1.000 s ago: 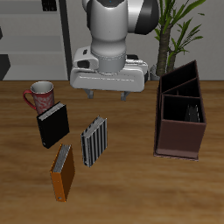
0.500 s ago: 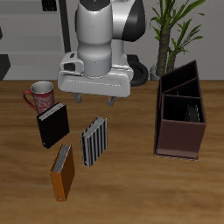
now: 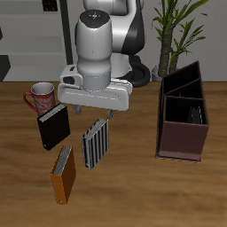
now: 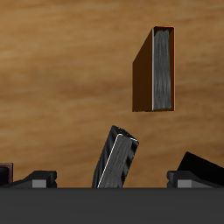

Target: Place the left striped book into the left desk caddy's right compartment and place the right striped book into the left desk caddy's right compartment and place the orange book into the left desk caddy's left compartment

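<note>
A warm brown wood-grain tabletop spreads beneath and around the pincer. Behind the pincer stands a green leafy potted plant against a pale grey wall, with a dark shelf unit at the edge.

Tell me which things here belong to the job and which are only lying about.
Job: thin grey striped book; thin orange-brown book; tall dark brown desk caddy.
Lying about: thin black book; red-and-white mug; green leafy plant.
</note>
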